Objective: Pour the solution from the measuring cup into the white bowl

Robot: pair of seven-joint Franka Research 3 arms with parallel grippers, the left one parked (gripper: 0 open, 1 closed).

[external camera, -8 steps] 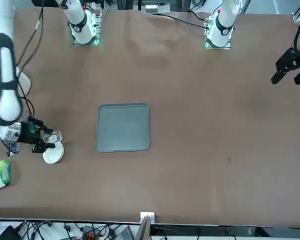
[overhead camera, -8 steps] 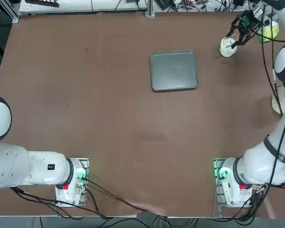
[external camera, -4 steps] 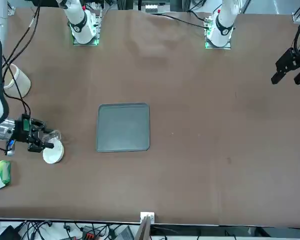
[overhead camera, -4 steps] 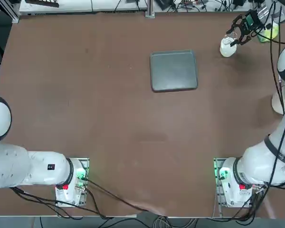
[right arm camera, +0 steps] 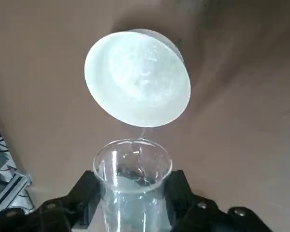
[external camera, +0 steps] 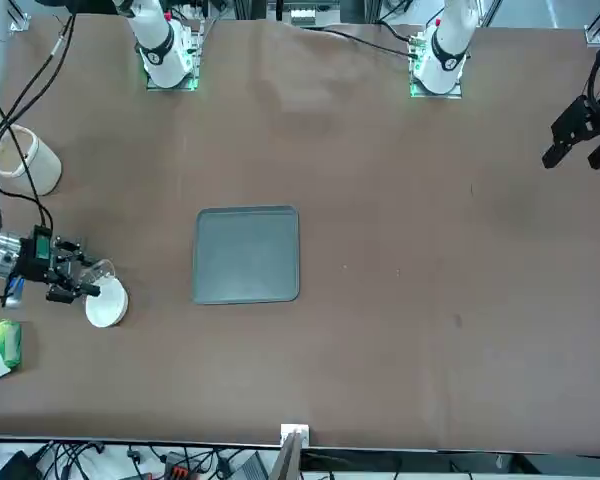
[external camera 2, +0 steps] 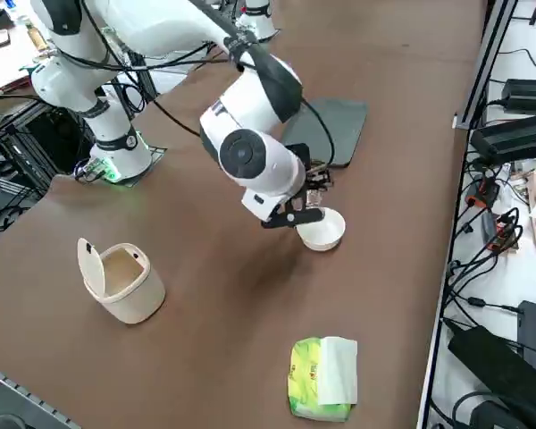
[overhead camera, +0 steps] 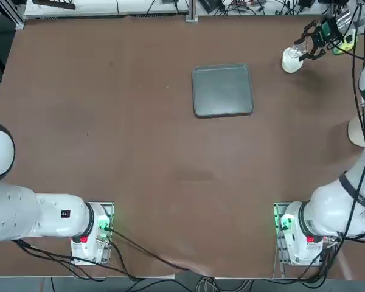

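While our right gripper (right arm camera: pixel 133 203) clamps the cup (right arm camera: pixel 132 179) just beside the bowl (right arm camera: pixel 137 77), we judge a hasty tilt could spill solution short of the rim.

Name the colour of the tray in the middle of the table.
The tray is grey; the top view shows it best.

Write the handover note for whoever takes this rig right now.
Right pincer: shut on the cup, held beside the bowl at the table's far right corner, mouth towards the bowl.
Bowl: on the table, right of the grey tray.
Done: cup picked up and brought to the bowl; some liquid shows in the cup, and whether any has reached the bowl cannot be told.
Left: finish the pour, then set the cup down.
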